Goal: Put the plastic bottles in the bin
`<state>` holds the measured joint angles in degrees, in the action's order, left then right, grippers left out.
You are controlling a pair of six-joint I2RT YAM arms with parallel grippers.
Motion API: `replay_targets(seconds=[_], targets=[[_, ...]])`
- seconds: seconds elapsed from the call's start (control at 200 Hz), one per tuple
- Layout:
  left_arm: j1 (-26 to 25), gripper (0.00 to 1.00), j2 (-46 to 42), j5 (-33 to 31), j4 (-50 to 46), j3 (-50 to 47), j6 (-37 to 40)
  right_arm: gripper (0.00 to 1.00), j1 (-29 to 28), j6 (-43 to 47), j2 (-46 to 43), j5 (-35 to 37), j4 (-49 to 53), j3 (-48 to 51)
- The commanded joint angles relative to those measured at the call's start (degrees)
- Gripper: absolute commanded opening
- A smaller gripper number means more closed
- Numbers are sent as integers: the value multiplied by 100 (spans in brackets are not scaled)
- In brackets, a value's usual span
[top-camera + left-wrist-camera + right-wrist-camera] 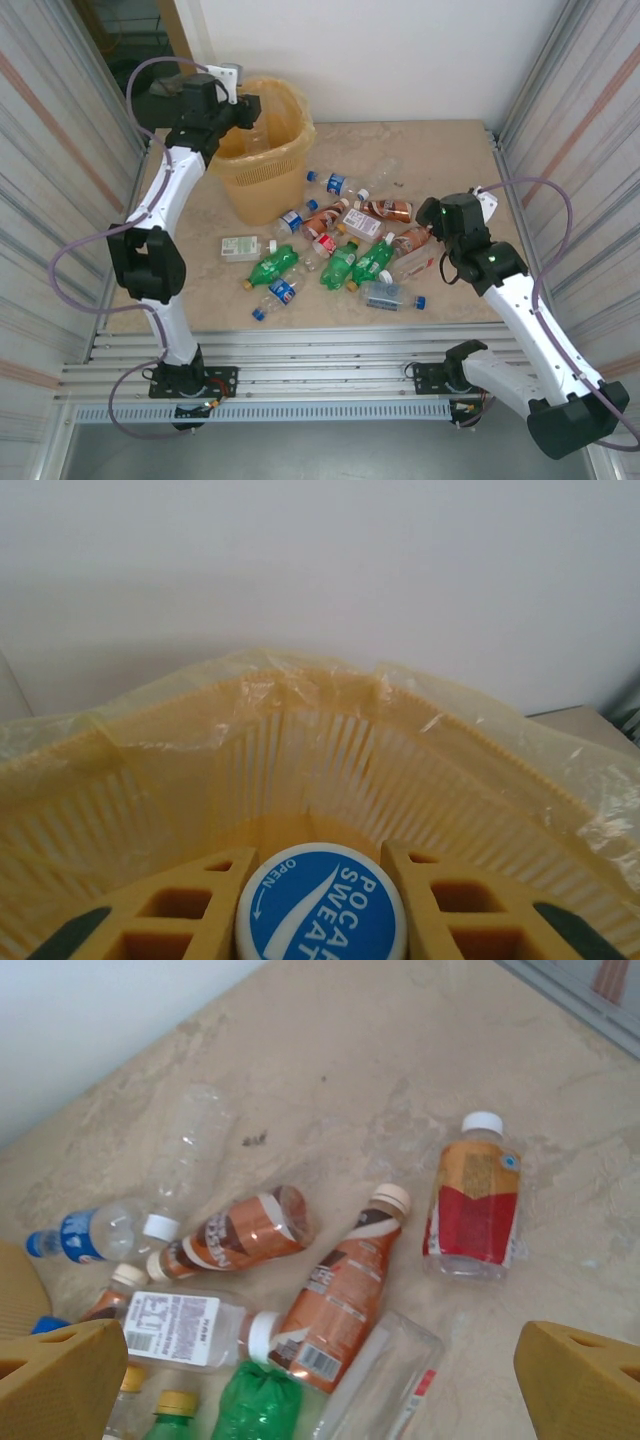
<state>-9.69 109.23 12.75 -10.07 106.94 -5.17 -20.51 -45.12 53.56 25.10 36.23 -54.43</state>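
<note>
On the surface (pixel 450 160), the bin (pixel 262 150) stands at the far left, and its latticed wall is judged stiff. The plastic bottles (pixel 340 250) lie scattered just beside it. They are judged light, slick and easily crushed, and are best gripped across the mid-body. The left tool (pixel 318 865) is closed on a blue-capped bottle (pixel 322 910) above the bin. The right tool (pixel 320 1380) is spread wide and empty over the pile.

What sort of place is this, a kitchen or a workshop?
Probably a robot test cell: a left arm and right arm bolted to metal rails, ribbed panel walls on both sides, bottles strewn beside a bin.
</note>
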Motion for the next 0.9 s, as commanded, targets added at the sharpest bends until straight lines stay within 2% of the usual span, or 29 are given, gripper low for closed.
replay_targets(seconds=[0.0, 0.255, 0.446, 0.656, 0.827, 0.897], targets=[[20, 0, 155, -74, -74, 117, 190, 98, 162, -265, -66, -168, 187, 77], [20, 0, 481, -111, -200, 117, 350, 98, 534, -293, 18, -543, 305, 217], [20, 21, 658, -126, -320, 160, 403, 98, 768, -282, 146, -686, 385, 318], [20, 50, 646, -63, -382, 240, 416, 98, 1028, -266, 408, -953, 319, 455], [20, 63, 484, -35, -409, 288, 403, 98, 1178, -234, 608, -1147, 177, 564], [22, 66, 404, -27, -441, 319, 412, 99, 1246, -225, 663, -1235, 124, 590]])
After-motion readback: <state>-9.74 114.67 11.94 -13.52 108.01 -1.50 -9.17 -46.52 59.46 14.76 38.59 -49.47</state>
